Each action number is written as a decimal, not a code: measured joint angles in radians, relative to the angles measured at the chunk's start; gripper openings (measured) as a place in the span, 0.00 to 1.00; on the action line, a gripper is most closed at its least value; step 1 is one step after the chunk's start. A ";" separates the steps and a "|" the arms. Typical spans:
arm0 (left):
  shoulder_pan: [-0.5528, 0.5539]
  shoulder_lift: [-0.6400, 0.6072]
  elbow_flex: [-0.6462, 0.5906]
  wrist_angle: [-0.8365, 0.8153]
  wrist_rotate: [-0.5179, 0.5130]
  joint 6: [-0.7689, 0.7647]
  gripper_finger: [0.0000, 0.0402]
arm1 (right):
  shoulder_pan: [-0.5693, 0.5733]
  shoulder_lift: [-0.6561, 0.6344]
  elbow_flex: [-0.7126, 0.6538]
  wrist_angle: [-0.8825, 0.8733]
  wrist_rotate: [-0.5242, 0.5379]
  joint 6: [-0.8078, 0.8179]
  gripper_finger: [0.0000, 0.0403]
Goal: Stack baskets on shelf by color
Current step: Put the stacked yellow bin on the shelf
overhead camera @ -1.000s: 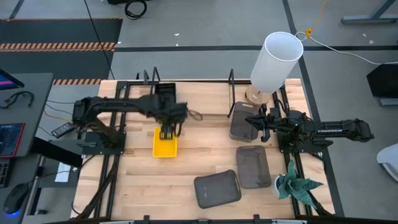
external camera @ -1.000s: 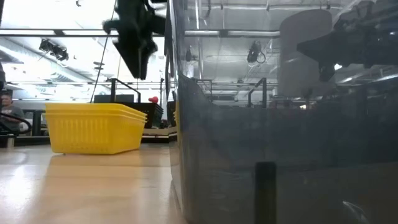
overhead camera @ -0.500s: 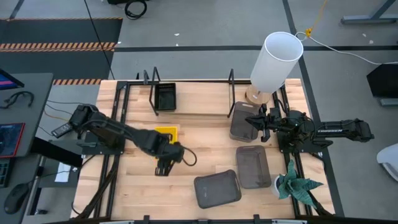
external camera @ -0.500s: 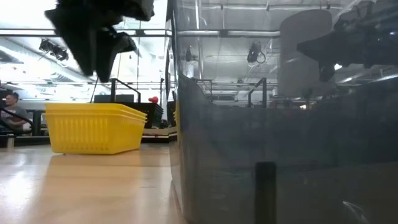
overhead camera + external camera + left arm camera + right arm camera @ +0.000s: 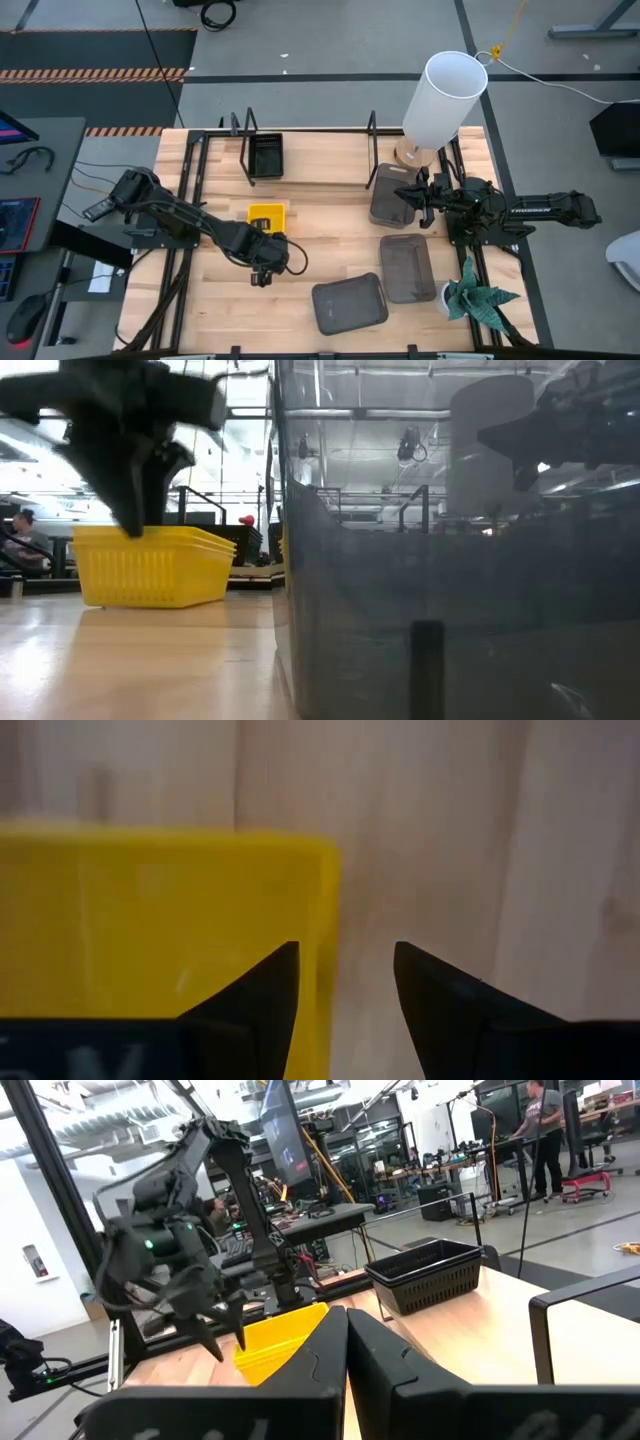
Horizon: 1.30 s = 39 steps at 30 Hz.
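Over the near corner of the small bright yellow plastic basket (image 5: pixel 267 216) on the wooden worktop (image 5: pixel 330 260), the left hand (image 5: pixel 262 274) is hovering with fingers spread, gripping nothing.

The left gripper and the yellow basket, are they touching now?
Cannot tell. In the left wrist view the left gripper straddles the yellow basket wall, open; no contact or gap shows plainly.

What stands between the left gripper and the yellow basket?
Nothing visible. The left gripper is open, its fingers straddling one corner wall of the yellow basket, with only bare table around it.
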 joint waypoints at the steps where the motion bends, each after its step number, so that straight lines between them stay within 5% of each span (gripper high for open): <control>1: 0.002 0.000 -0.018 0.008 0.004 -0.007 0.43 | 0.000 0.000 0.000 0.000 0.000 0.000 0.03; 9: 0.008 0.000 -0.063 0.021 -0.017 -0.003 0.38 | 0.000 0.000 0.000 0.000 0.000 0.000 0.03; 17: 0.040 0.000 -0.063 0.096 0.028 0.057 0.05 | 0.000 0.000 0.000 0.000 0.000 0.000 0.03; 28: 0.140 0.001 0.130 0.130 0.016 0.265 0.05 | 0.000 0.000 0.000 0.000 0.000 0.000 0.03; 39: 0.395 0.005 0.189 0.241 -0.027 0.505 0.05 | 0.000 0.000 0.000 0.000 0.000 0.000 0.03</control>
